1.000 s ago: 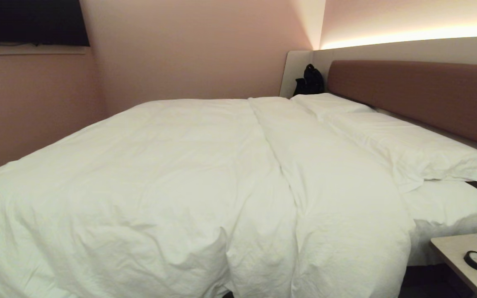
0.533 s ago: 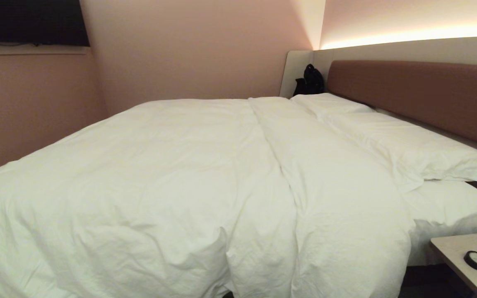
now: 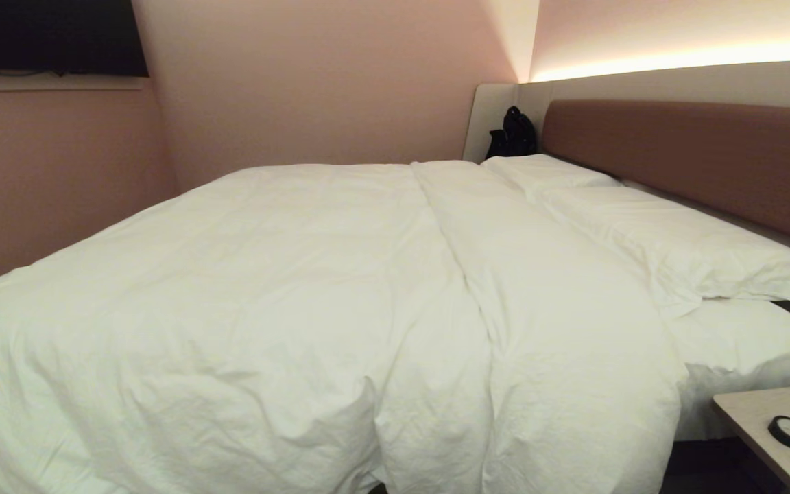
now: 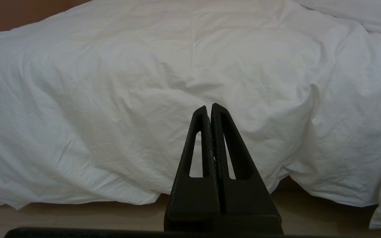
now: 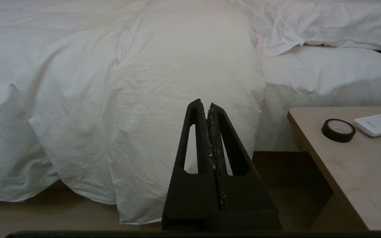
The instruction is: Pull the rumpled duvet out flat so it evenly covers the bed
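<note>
Large low bed [image 3: 745, 370] with white-sheeted mattress and reddish-brown padded headboard: fills the room ahead, side-on to the robot. Thick, puffy, plain white quilted duvet [image 3: 265, 295]: spread over most of that bed, hanging over the near edge down to the floor, soft and crinkled, with a long fold ridge running from the near edge toward the far side. Probably best gripped low on the hanging hem at two well-separated spots, then drawn outward evenly so the ridge and the puckered dimple near the edge flatten; pinching thin top fabric alone likely to slip off the filling. Flat white rectangular pillows [image 3: 669, 240]: beside the duvet's headboard-side edge, lightly creased. Pale wooden bedside table [image 5: 342, 165]: smooth, near the bed's corner, carrying a small black tape roll [image 5: 338, 130]. Left gripper [image 4: 209, 109] and right gripper [image 5: 203, 105]: matte black, wedge-shaped, jaws clenched on nothing, short of the hanging duvet.
</note>
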You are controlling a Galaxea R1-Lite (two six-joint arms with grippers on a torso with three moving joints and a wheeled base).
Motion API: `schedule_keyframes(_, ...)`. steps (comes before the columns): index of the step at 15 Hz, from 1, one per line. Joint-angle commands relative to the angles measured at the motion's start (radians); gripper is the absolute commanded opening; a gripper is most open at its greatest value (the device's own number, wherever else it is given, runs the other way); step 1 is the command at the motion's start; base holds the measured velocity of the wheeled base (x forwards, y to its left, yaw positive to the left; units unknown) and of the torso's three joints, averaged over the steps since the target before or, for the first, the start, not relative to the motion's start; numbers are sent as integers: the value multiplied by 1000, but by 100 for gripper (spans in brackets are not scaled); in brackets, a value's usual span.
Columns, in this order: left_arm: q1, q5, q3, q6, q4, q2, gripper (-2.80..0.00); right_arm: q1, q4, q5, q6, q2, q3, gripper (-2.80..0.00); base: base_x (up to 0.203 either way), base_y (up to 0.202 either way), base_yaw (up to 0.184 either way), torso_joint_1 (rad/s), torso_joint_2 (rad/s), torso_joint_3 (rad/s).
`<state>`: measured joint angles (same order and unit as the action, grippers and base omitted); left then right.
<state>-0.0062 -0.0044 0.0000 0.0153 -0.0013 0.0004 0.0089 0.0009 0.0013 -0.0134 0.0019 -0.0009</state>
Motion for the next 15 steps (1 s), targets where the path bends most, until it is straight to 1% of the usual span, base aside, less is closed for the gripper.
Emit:
schedule_keyframes(1, 0, 0, 0, 0, 0, 0, -280, 0, -1, 0, 0, 0, 0, -280, 0, 0, 0, 0, 0, 0)
schedule_keyframes(15, 0, 0, 0, 0, 0, 0, -280, 0, 0, 0, 0, 0, 1, -280, 0, 0, 0, 0, 0, 0)
